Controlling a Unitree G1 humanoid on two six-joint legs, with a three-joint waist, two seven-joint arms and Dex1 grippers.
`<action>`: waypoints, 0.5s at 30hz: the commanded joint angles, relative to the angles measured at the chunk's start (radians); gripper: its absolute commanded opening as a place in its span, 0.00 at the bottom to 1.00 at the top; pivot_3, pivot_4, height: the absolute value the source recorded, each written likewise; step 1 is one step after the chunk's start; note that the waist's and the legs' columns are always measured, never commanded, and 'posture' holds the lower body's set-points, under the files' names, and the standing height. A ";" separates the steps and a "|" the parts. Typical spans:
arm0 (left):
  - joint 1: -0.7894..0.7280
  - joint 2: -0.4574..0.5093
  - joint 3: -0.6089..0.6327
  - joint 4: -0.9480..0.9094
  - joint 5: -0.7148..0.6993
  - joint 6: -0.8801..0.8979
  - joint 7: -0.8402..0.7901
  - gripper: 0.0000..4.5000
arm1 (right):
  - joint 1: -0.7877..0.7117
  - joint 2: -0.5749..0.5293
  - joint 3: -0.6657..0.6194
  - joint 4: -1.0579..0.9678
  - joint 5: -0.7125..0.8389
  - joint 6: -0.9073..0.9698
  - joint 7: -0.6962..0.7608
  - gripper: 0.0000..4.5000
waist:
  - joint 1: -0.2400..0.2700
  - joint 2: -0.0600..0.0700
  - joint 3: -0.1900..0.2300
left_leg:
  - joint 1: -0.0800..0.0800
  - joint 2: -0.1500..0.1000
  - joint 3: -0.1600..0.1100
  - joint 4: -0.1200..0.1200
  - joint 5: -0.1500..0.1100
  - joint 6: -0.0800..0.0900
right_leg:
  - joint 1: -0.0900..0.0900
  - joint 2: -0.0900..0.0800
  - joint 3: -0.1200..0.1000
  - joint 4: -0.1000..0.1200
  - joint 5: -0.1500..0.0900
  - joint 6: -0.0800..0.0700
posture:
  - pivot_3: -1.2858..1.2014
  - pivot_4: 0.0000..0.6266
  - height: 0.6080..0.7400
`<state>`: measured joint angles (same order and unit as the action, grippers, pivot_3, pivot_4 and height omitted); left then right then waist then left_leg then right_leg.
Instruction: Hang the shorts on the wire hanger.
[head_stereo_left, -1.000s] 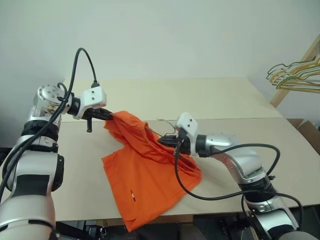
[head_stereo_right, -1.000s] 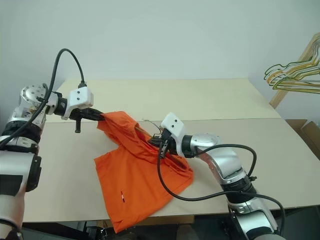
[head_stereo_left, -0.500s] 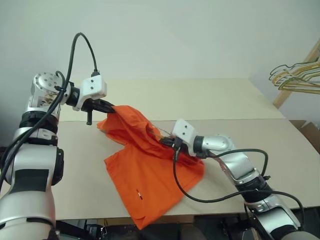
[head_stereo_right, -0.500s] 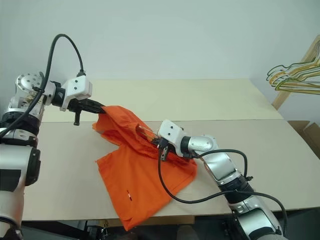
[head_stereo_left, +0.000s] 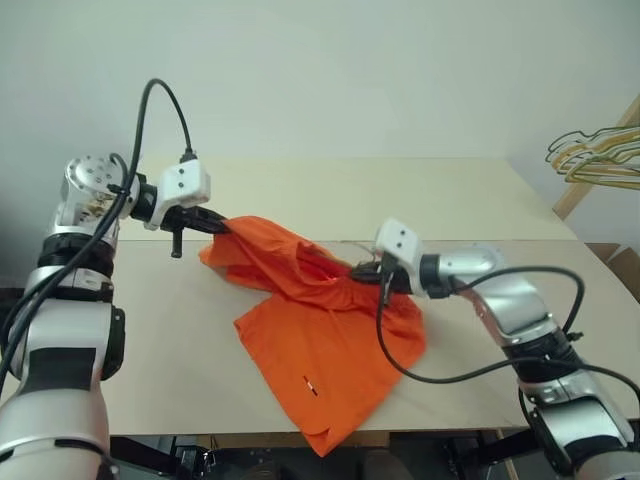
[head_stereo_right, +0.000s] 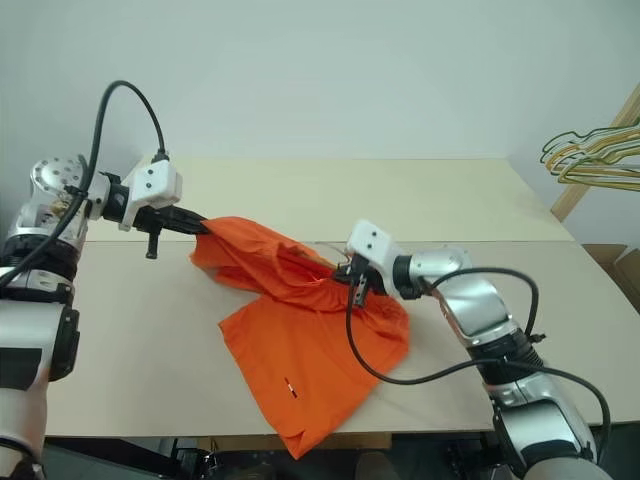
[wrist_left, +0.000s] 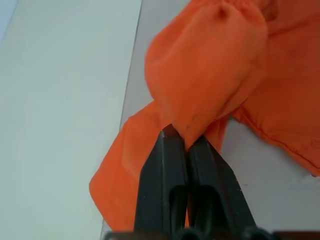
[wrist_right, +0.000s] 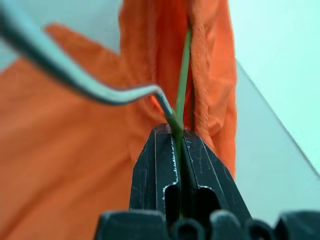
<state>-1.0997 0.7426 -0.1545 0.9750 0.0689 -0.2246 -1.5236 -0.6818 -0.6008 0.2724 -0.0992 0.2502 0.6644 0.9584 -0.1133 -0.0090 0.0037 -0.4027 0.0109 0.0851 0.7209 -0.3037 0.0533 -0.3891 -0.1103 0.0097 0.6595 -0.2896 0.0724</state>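
Under my fingers is a wide table (head_stereo_left: 470, 190) with a pale beige top. It is made of two boards, and a straight seam between them runs across from one side to the other, passing just below where my left fingers are. The orange shorts (head_stereo_left: 330, 350) lie partly on the board nearer to me. Their lower part is spread flat there, below and between my two sets of fingers, and one corner hangs a little over the near edge. Their upper part is lifted off the surface toward my fingers. Beyond my fingers the far board is bare, and to the right of my right fingers the near board is too.
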 joint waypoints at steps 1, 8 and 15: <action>0.014 -0.013 0.010 -0.069 -0.021 0.021 0.014 0.00 | -0.094 -0.046 -0.043 -0.034 0.069 0.114 0.073 0.00 | 0.001 0.000 0.000 | 0.000 0.000 0.000 0.000 0.000 0.000 | 0.000 0.000 0.000 0.000 0.000 0.000 | 0.48 0.00 1.00; 0.017 -0.037 0.009 -0.059 0.005 0.020 0.093 0.23 | -0.261 -0.157 -0.009 -0.016 0.209 0.363 0.280 0.00 | -0.005 0.000 0.000 | -0.001 -0.001 -0.001 0.000 -0.001 0.001 | -0.001 -0.002 -0.001 0.001 0.000 0.000 | 0.47 0.00 1.00; -0.063 -0.026 0.014 0.028 0.037 -0.040 0.196 0.74 | -0.410 -0.244 0.070 0.054 0.251 0.460 0.446 0.00 | -0.012 0.000 0.000 | -0.001 -0.001 0.000 0.000 -0.001 0.001 | -0.001 -0.002 -0.001 0.001 0.000 0.000 | 0.46 0.00 1.00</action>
<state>-1.1139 0.7035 -0.1563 0.9997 0.1025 -0.2426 -1.3551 -1.0517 -0.8285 0.3491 -0.0500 0.4782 1.1044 1.3603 -0.1249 -0.0089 0.0038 -0.4041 0.0098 0.0849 0.7213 -0.3044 0.0545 -0.3905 -0.1118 0.0090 0.6599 -0.2896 0.0725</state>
